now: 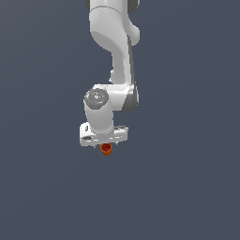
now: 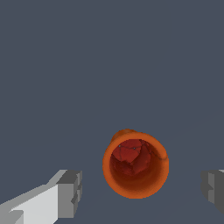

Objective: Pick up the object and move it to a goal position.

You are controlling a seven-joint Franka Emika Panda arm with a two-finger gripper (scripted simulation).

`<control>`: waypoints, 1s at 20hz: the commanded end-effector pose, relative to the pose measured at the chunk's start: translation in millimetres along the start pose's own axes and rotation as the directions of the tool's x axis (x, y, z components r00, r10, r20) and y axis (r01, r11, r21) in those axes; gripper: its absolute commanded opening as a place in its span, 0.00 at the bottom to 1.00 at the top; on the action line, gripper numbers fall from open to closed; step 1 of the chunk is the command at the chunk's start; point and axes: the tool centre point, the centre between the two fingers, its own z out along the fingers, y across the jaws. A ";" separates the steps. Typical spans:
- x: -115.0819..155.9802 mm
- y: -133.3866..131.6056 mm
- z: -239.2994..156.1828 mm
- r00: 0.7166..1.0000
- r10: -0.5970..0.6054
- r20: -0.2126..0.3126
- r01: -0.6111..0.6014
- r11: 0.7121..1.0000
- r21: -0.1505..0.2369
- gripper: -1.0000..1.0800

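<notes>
The tool (image 2: 140,192) is spread wide with the orange cup (image 2: 135,165) between its two fingers (image 2: 70,192) and touching neither, probably so that they can close on its sides.

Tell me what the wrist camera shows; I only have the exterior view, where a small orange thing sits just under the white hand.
Observer: The orange cup lies between the two fingers, with a gap on each side; neither pad touches it.
Operator: Say whether the gripper is open.
Observer: The gripper is open, the fingers set wider apart than the cup's rim.
Operator: Describe the cup itself.
Observer: The wrist camera looks into its mouth: a hollow, darker red inside with a flared orange rim. In the exterior view the cup is small but still shows its orange rim and darker inside.
</notes>
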 end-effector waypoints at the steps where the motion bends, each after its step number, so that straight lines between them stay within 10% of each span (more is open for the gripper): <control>1: 0.3 -0.4 0.1 1.000 -0.001 -0.001 0.001 1.000 0.000 0.96; 17: 0.8 0.3 50.8 1.000 -0.003 -0.001 0.003 1.000 0.001 0.96; 18: 0.8 0.3 50.8 1.000 -0.003 -0.001 0.003 1.000 0.001 0.00; 20: 0.8 0.3 50.8 1.000 -0.003 -0.001 0.003 1.000 0.001 0.00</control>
